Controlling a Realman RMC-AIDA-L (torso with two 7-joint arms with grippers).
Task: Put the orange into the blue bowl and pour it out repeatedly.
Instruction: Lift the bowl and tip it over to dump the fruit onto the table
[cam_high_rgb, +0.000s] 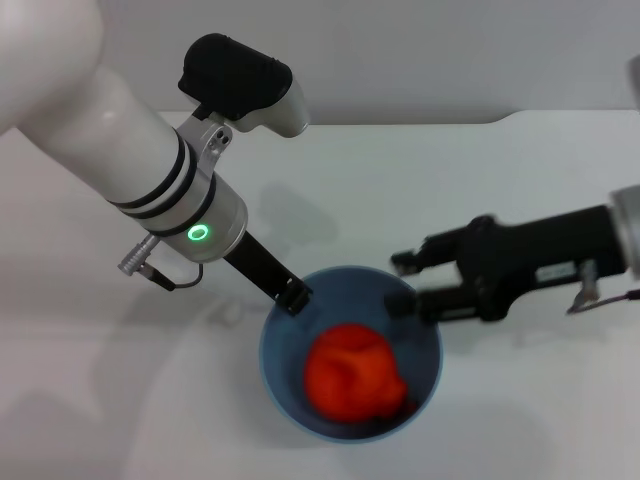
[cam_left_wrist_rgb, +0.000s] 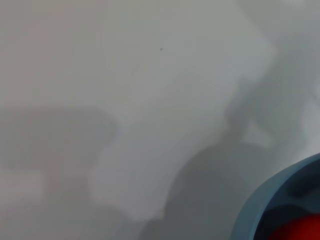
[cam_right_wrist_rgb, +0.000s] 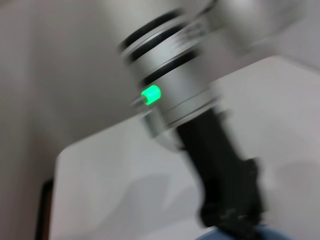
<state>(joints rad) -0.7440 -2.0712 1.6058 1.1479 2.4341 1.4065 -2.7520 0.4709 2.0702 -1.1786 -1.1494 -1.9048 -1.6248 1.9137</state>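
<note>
Head view: orange (cam_high_rgb: 352, 372) inside blue bowl (cam_high_rgb: 282, 375); right gripper (cam_high_rgb: 402, 282) fingers spread just beside rim.

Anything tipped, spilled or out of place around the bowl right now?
Nothing stands out. The orange sits inside the upright blue bowl; the left gripper is at its far rim and the right gripper, fingers apart, is beside the rim.

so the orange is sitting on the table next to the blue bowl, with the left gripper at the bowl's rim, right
Not quite. The orange lies inside the blue bowl, not on the table beside it; the head view shows this. The left gripper is at the bowl's rim, as you say. The right gripper is at the rim's other side.
</note>
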